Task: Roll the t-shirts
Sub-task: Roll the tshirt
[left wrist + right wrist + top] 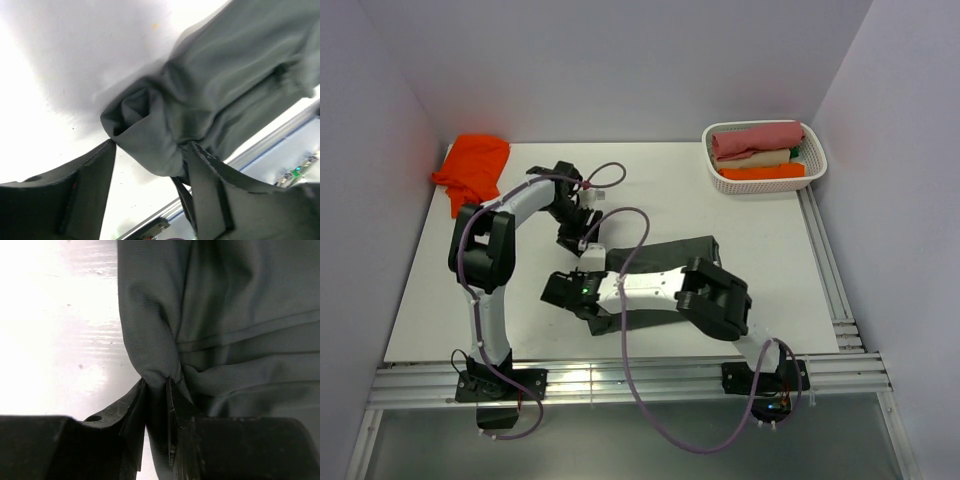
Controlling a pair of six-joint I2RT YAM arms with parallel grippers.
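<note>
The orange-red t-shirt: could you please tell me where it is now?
In the top external view, the orange-red t-shirt lies in the far left corner of the table, beyond the left arm and apart from the grey t-shirt.

Brightly, evenly lit from above in the top view, with only faint soft shadows toward the near edge of the table (770, 250). Washed out to white glare on bare tabletop in both wrist views. Blurred on the charcoal t-shirt (240, 75) at left wrist, crisp down to the weave at right.
</note>
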